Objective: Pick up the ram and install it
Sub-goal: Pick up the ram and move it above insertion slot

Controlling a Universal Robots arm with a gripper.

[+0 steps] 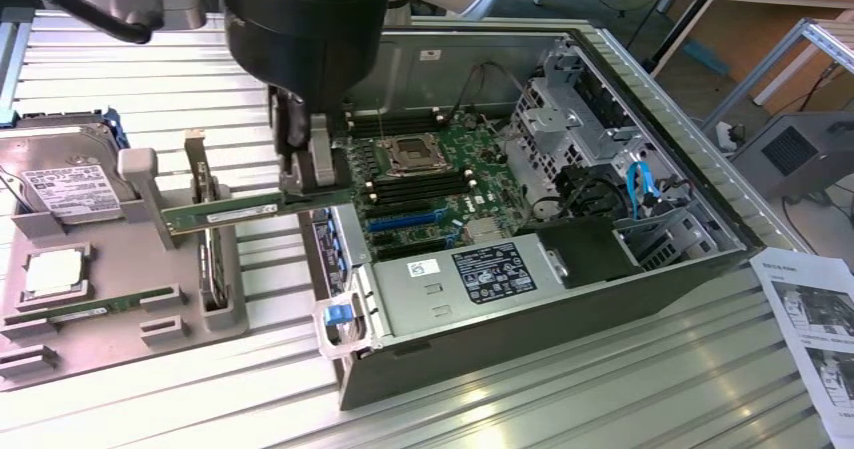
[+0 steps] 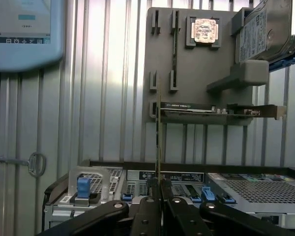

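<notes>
Green circuit-board ram stick with a white label [image 1: 234, 212] is pinched in the black two-finger end effector [image 1: 304, 174] — fingers pressed together on its flat faces, gripping the part of the stick closer to the open dark metal computer case [image 1: 481, 364]. So the ram is up in the air, between the grey plastic parts tray [image 1: 127, 259] and the case's near wall. Most of its length sticks out toward the exterior view's left, over the tray's edge. From the wrist view it's edge-on, just a thin line [image 2: 159, 137] running out from the end effector [image 2: 160, 194] toward the tray.

The bit that matters: the row of black memory slots [image 1: 400, 187] on the green motherboard [image 1: 467, 159] lies to the exterior view's right of the end effector, just past the case wall and next to the square processor socket [image 1: 407, 152]. The stick's long axis runs roughly left-right in that view and looks close to parallel with the slots, though that's a judgement call.

Room-wise, the case's rim sits right by the stick's short end, so that's the tight edge. The tall metal bracket of the dark expansion card [image 1: 198, 169] stands just beside the long end. A second green stick [image 1: 100, 306] stands on edge in the tray near the square silver processor chip [image 1: 51, 272] — both well apart from the end effector.
</notes>
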